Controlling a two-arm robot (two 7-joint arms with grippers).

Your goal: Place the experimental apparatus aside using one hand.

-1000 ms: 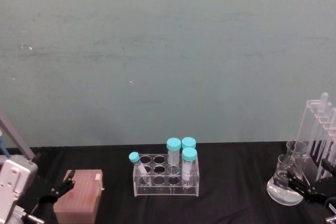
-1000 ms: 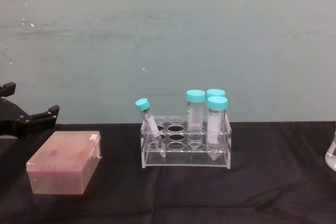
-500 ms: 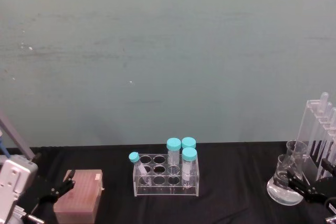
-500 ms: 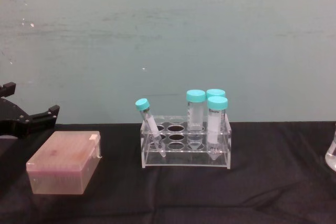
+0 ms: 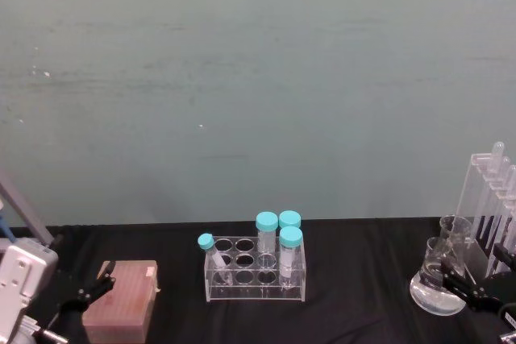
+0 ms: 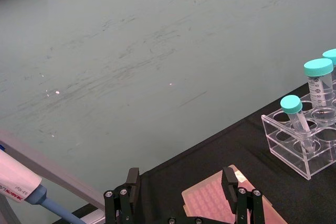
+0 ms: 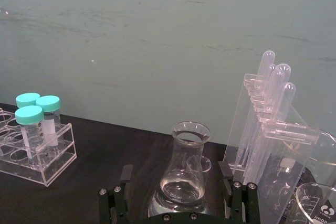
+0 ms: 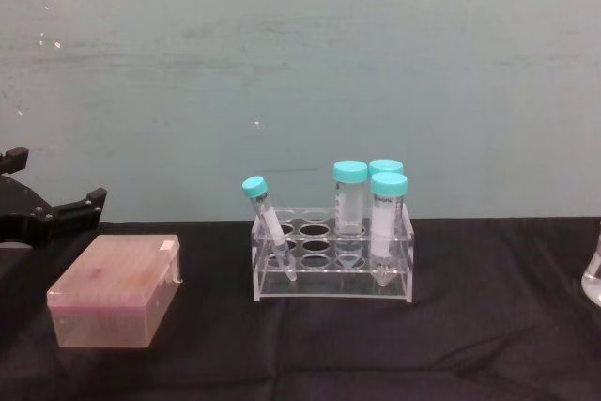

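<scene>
Right gripper (image 7: 178, 203) spread wide short of the conical flask (image 7: 181, 174), fingers not touching it

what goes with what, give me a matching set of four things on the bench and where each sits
Things:
1. conical flask
2. pink tip box
3. tube rack
4. acrylic test tube stand

Places:
A. middle of the table
B. far right edge, behind the beakers
C. left side, by the left gripper
D. right side, in front of the open jaws of the right gripper

Pairs: 1-D, 2-C, 3-A, 4-B
</scene>
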